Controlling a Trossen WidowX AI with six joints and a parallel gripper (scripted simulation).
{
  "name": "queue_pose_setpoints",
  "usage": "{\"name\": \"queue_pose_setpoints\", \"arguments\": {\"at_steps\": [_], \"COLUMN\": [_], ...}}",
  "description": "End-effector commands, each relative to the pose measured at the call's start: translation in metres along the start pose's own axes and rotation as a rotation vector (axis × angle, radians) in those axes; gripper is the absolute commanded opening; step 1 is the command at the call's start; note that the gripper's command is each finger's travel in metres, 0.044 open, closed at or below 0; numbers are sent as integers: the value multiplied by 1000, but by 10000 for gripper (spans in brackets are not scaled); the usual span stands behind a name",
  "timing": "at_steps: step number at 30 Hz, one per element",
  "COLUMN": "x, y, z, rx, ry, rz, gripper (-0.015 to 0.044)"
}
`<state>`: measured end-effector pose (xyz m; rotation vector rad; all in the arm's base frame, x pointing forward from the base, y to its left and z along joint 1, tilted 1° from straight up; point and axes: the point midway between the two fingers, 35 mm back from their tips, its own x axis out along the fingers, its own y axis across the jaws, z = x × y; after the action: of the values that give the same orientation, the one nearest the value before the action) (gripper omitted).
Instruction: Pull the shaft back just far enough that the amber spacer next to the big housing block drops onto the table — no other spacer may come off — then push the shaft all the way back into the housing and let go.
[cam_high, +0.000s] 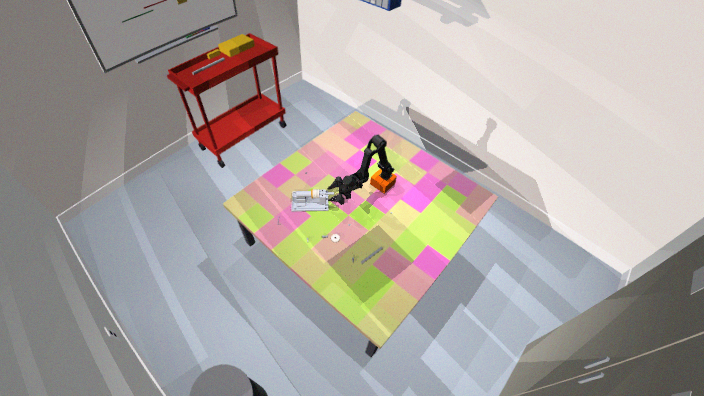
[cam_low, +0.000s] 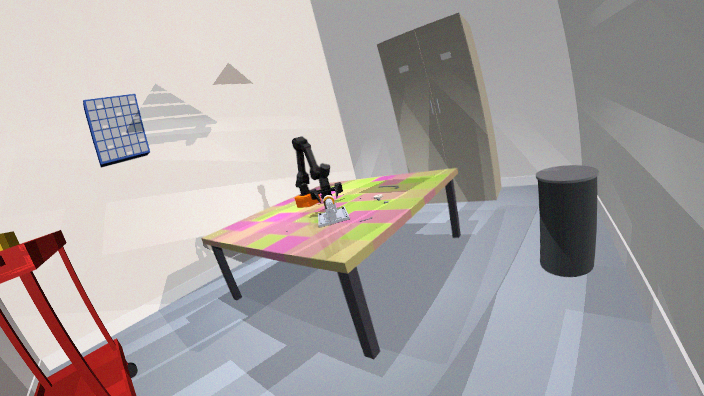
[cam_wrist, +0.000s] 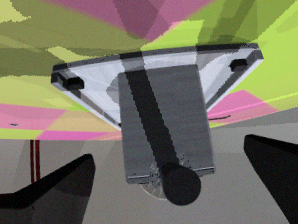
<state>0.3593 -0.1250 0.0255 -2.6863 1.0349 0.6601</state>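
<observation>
The pale grey fixture stands on the patchwork table. An amber spacer sits on it beside pale spacers. How many spacers there are, and the gap to the housing block, are too small to tell. In the wrist view a grey upright block faces me, and the shaft's dark round end sticks out near its top. My gripper is wide open and empty. Its fingers stand on either side of the shaft end, clear of it. No fallen spacer can be made out.
A white disc, a grey toothed strip and small dark bits lie on the table to one side of the fixture. The arm's orange base stands behind the gripper. A red cart stands beyond the table.
</observation>
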Motion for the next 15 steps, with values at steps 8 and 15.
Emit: {"name": "queue_pose_setpoints", "arguments": {"at_steps": [8,15], "x": [11,10], "y": [-1,1], "z": [-2,0], "rx": [-3,1], "ry": [3,0], "rz": [-5,2], "gripper": [440,256]}}
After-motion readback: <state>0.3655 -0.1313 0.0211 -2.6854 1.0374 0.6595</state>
